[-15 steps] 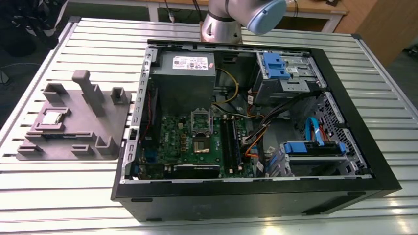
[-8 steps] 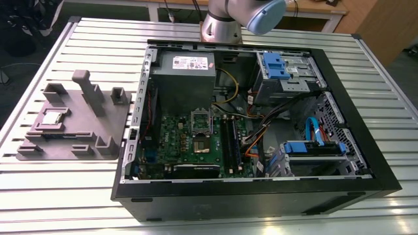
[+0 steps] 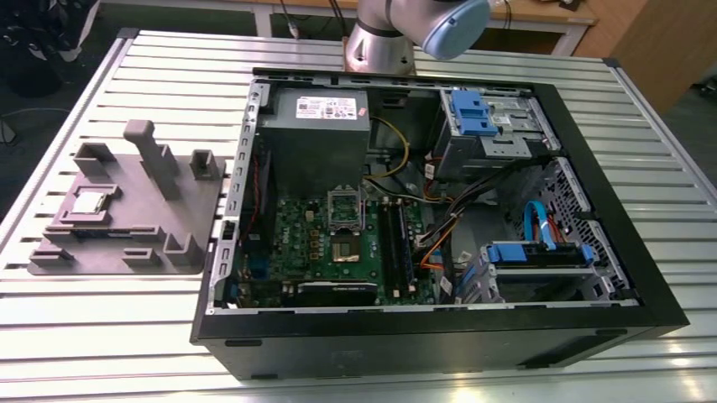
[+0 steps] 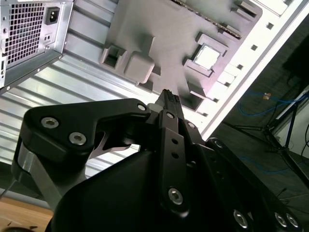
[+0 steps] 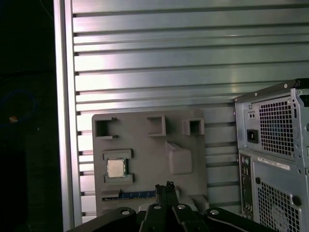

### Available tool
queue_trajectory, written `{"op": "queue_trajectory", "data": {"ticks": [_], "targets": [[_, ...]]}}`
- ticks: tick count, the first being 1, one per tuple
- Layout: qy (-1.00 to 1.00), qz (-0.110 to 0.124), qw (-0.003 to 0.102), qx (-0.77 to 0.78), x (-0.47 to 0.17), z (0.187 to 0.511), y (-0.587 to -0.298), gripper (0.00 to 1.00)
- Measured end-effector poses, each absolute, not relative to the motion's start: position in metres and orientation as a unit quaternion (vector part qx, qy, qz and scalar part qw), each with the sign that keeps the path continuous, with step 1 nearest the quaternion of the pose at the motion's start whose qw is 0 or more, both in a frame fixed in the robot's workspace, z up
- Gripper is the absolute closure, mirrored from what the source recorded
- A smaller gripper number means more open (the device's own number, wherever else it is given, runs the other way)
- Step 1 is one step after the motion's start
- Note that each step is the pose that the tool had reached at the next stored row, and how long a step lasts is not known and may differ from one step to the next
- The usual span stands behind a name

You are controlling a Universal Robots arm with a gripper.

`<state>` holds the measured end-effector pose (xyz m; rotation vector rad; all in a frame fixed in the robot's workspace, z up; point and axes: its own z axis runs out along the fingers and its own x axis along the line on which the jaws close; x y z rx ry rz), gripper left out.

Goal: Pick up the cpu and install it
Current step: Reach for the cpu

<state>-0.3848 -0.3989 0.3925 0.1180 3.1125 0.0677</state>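
— What is the setting?
— A ribbed silver aluminium table. Above it, in both wrist views, the black two-finger gripper hangs with its tips pressed together, holding nothing.
— What is nearest?
— The flat grey plastic fixture tray, beneath the tips and untouched. The small square silvery cpu lies in a tray pocket, off to one side of them.
— Further out?
— On the gripper's other side is the open black computer case, with the green motherboard inside.
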Motion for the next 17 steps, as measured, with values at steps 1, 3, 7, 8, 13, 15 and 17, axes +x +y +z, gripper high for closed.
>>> {"op": "queue_trajectory", "data": {"ticks": [1, 3, 7, 8, 13, 15, 17], "targets": [[0.999, 0.022, 0.013, 0.038, -0.386, 0.393, -0.399, 0.9], [0.999, 0.022, 0.013, 0.038, -0.388, 0.392, -0.399, 0.9], [0.999, 0.022, 0.013, 0.038, -0.391, 0.392, -0.399, 0.9], [0.999, 0.022, 0.013, 0.038, -0.392, 0.392, -0.399, 0.9], [0.999, 0.022, 0.013, 0.038, -0.395, 0.392, -0.399, 0.9], [0.999, 0.022, 0.013, 0.038, -0.397, 0.392, -0.399, 0.9], [0.999, 0.022, 0.013, 0.038, -0.398, 0.392, -0.399, 0.9]]}}
